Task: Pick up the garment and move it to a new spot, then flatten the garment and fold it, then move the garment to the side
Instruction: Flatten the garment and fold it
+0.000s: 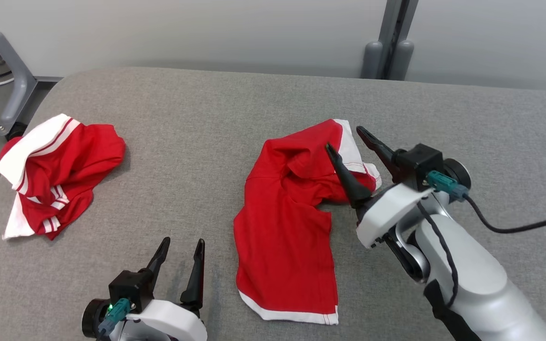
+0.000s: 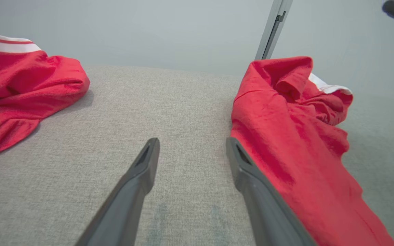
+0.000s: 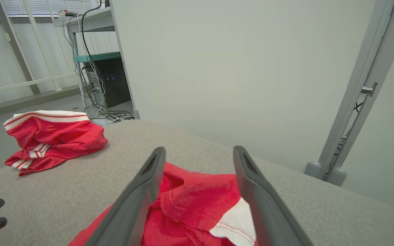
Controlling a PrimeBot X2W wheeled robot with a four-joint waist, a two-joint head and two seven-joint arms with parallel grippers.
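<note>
My right claw hung wide open above the bunched end of the red garment, my left claw wide and empty just beside it; flattening and folding, I judged, were not yet done.

A grey fabric-covered table spans the scene. Near its left edge lies a spare red garment with white striped trim, crumpled in a heap. Behind stands a grey post. Further left is a shelf unit with a black computer box and trailing cables.
</note>
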